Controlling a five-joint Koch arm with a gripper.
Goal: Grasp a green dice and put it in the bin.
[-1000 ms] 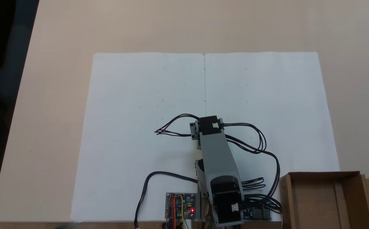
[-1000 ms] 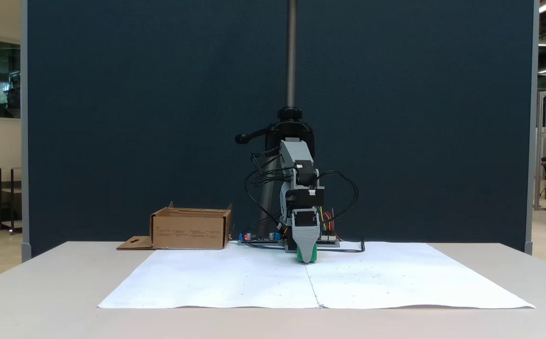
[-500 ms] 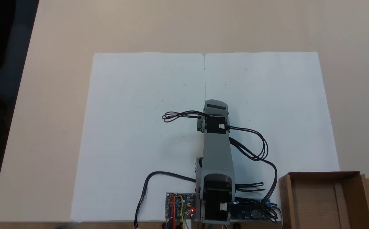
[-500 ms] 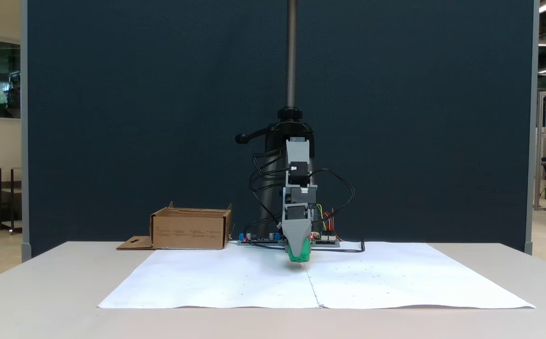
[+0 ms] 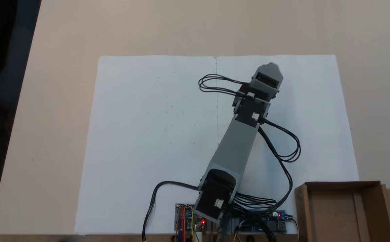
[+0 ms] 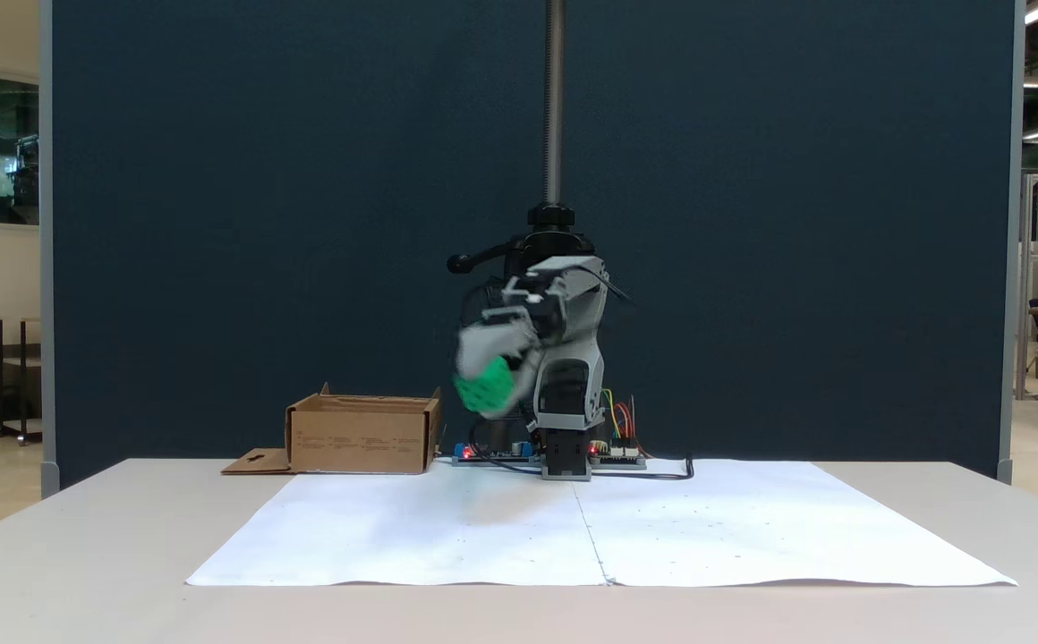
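My claw (image 6: 487, 386) carries the green dice (image 6: 486, 390) high above the table (image 6: 80, 528).

From above, my own arm hides the dice; the claw (image 5: 269, 67) reaches over the white paper (image 5: 141, 134), and the bin (image 5: 341, 211) is cut off at the lower right corner. From the front, motion blur smears the dice clamped between my jaws, so its pips and facing cannot be read; it hangs just right of the bin (image 6: 362, 436), higher than its rim.

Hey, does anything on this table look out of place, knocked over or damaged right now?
Nothing stands out. The cardboard box sits upright and open, and the gripper carries the green dice above the paper.
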